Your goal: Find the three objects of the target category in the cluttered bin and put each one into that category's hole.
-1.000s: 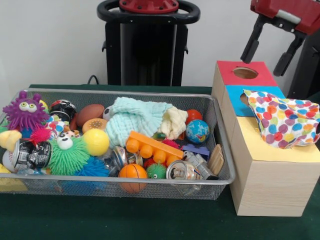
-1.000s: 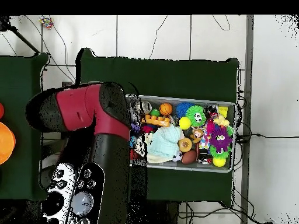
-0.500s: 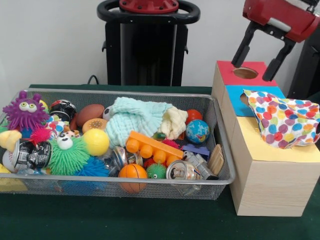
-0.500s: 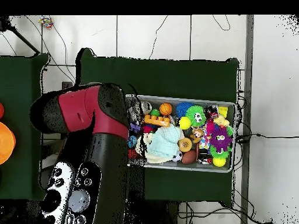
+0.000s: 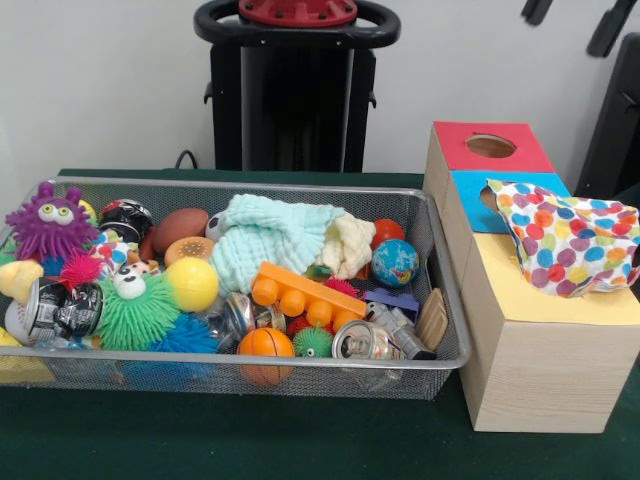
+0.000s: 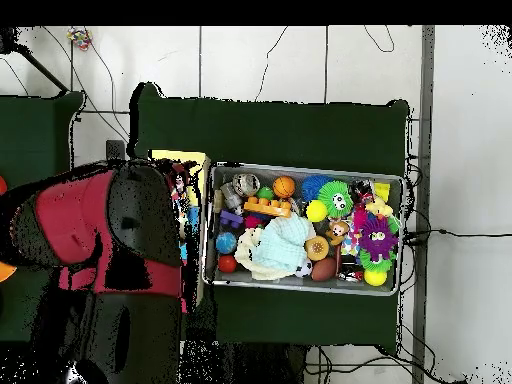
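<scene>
The wire bin (image 5: pixel 250 362) sits low and well off to the left of the claw (image 5: pixel 563 33), which shows in the front view only as two dark fingertips at the top edge. The two tips stand wide apart with bare wall between them, and nothing is gripped.

Farthest from the claw, at the bin's left end, is a purple spiky monster toy (image 5: pixel 48 224). Below it lies a black-and-silver can (image 5: pixel 60 308); its print is too small to read. Next come a green fuzzy toy with eyes (image 5: pixel 135 312), a yellow ball (image 5: pixel 192 283) and a brown football (image 5: pixel 180 227). A mint cloth (image 5: pixel 270 242) is heaped in the middle, with an orange toy brick (image 5: pixel 305 290) and a small basketball (image 5: pixel 265 343) in front of it. Nearer the claw's side are a cream cloth (image 5: pixel 350 243), a globe ball (image 5: pixel 395 262) and a second can (image 5: pixel 365 342), with no legible label.

Just right of the bin stands the wooden box (image 5: pixel 520 370). Its red-topped hole (image 5: pixel 491 146) lies below the claw, slightly left. A polka-dot cloth (image 5: pixel 565 240) is draped over the blue and yellow tops, almost straight beneath the claw.

In the overhead view the red and black arm (image 6: pixel 90 230) covers the box beside the bin.
</scene>
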Controlling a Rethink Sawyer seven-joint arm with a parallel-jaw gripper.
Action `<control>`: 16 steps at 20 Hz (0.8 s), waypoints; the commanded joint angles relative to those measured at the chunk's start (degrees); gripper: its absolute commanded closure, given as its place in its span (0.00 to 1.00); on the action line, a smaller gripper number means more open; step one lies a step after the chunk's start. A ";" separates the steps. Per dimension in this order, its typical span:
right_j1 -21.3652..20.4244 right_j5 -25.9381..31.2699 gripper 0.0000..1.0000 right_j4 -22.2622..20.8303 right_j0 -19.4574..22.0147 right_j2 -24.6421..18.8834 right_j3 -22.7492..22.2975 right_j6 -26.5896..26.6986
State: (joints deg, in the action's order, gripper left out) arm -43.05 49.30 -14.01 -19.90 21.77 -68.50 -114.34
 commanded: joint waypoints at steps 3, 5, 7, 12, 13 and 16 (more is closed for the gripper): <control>-3.57 1.16 0.00 0.97 -3.07 -1.58 -13.59 -7.74; -4.77 2.23 0.00 7.03 -1.10 -5.03 -17.70 -8.70; -5.69 3.25 0.00 10.35 0.13 -6.87 -19.21 -7.33; -4.56 5.63 0.00 12.68 1.10 -7.45 -16.67 -5.61; -3.85 5.82 0.00 12.75 1.19 -7.25 -15.71 -5.86; -1.46 6.46 0.00 12.25 1.70 -6.89 -12.84 -5.84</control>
State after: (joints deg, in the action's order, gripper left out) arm -48.13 49.30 -3.28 -20.65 19.83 -76.57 -114.34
